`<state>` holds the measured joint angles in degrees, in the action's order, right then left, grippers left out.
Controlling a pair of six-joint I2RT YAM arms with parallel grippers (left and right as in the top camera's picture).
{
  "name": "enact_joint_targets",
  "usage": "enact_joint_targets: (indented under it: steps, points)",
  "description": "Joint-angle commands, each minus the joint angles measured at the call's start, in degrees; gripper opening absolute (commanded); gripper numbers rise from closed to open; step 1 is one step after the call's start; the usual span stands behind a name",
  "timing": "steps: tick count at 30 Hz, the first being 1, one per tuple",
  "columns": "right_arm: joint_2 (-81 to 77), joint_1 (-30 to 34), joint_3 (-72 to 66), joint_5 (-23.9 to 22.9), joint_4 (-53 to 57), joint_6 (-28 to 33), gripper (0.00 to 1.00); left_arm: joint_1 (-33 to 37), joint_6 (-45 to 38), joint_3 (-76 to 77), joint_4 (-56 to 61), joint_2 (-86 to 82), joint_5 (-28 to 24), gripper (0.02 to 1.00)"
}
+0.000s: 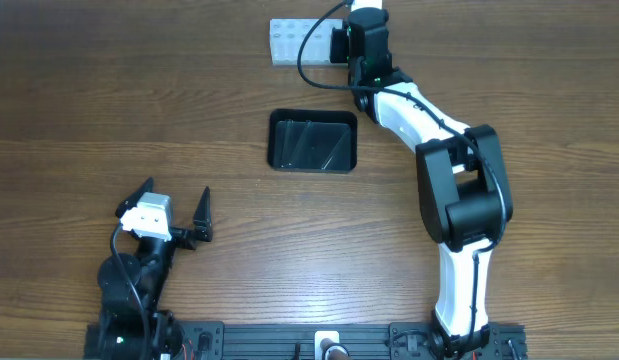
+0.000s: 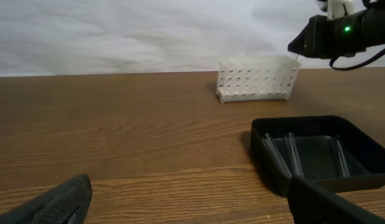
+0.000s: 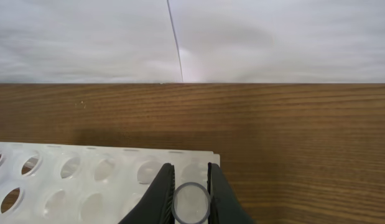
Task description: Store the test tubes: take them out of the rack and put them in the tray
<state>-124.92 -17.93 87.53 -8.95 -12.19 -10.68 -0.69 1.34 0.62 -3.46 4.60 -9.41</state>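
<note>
A brown wooden table [image 1: 109,100] is seen across the whole top view. The right arm [image 1: 459,190], white and black, is stretched from the lower right of the frame up to the top centre. The left arm [image 1: 134,280] is folded low in the lower left corner.

A black tray [image 1: 272,142] is placed just above the centre of the frame. Well apart from it, up the picture, a white perforated rack [image 1: 294,42] is set at the top edge, left of the right arm's wrist. Several clear test tubes [image 2: 293,152] are laid side by side on the tray's floor.

The left gripper [image 1: 176,190] is held over bare wood in the lower left of the frame, well apart from the tray and rack, with its jaws spread wide and nothing between them.

The right gripper [image 3: 191,180] is positioned at the rack's right end. Its jaws are drawn narrow and are closed on a single test tube [image 3: 191,203], whose round open mouth is seen between the fingers. Whether the tube's lower end sits in a hole cannot be told.
</note>
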Motion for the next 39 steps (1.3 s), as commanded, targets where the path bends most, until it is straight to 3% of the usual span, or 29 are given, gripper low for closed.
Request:
enact_joint_targets:
  steps: [1,11,16,24,39]
  points:
    - [10.1,-1.7,0.1,-2.8,-0.5,1.8,0.045,-0.2,0.6,-0.3,-0.1,-0.4,0.3,1.0]
    - [23.9,-4.4,0.1,-4.7,5.2,3.5,0.034,-0.2,0.6,-0.3,-0.1,-0.4,0.3,1.0]
    - [28.0,-6.6,0.1,-4.1,23.3,-3.5,0.034,-0.2,0.6,-0.3,-0.1,-0.4,0.3,1.0]
    - [26.4,-7.1,-0.3,3.2,51.1,-13.3,0.045,-0.2,0.6,-0.3,-0.1,-0.4,0.3,0.998]
    - [13.1,-7.7,-1.1,7.0,47.9,-22.1,0.051,-0.2,0.6,-0.3,-0.1,-0.4,0.3,0.998]
